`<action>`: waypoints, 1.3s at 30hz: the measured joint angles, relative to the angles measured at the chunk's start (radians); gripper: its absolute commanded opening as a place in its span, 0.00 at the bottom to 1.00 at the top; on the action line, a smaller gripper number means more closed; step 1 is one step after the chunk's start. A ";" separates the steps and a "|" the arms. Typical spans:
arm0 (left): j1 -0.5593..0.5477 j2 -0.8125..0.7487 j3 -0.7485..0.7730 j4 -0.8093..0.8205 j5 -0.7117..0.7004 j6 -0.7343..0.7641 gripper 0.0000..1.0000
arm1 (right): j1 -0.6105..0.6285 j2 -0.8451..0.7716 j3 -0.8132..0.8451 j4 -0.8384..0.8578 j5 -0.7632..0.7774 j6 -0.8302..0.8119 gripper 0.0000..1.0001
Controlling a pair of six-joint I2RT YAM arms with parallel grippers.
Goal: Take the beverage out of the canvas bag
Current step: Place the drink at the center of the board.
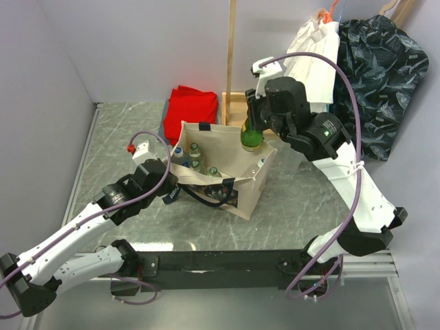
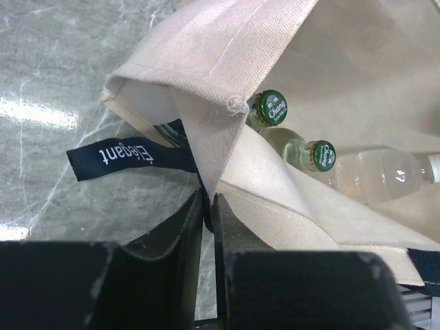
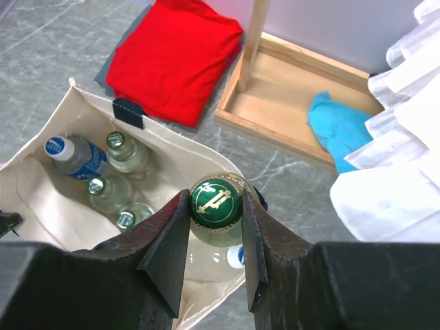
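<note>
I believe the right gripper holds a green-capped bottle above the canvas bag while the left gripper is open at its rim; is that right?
Not quite: the left wrist view shows the left gripper shut on the rim of the canvas bag. The right gripper does hold the green-capped bottle above it.

Robot lab: marble bench (image 1: pixel 289 206), partition walls (image 1: pixel 137 48)

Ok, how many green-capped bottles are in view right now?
4 green-capped bottles: one gripped by the right tool over the canvas bag, three inside it. More may be hidden.
</note>
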 measured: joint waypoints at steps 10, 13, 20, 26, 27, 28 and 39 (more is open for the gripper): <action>0.000 0.000 0.000 0.005 0.000 0.000 0.16 | 0.000 -0.047 0.001 -0.002 0.043 -0.004 0.00; 0.000 0.000 0.000 0.006 0.000 0.001 0.16 | 0.000 -0.065 0.001 -0.003 0.063 -0.006 0.00; 0.000 0.007 0.000 0.008 0.001 0.004 0.16 | 0.000 -0.115 -0.007 -0.001 0.106 -0.006 0.00; 0.000 0.013 0.000 0.014 0.001 0.005 0.16 | 0.000 -0.148 -0.024 0.000 0.144 -0.008 0.00; 0.000 0.013 0.000 0.014 0.001 0.006 0.16 | 0.000 -0.154 -0.033 0.001 0.150 -0.007 0.00; 0.000 0.013 0.000 0.014 0.001 0.008 0.16 | 0.000 -0.163 -0.043 0.002 0.156 -0.006 0.00; 0.000 0.027 0.000 0.023 0.008 0.013 0.15 | 0.000 -0.262 -0.177 0.023 0.225 0.007 0.00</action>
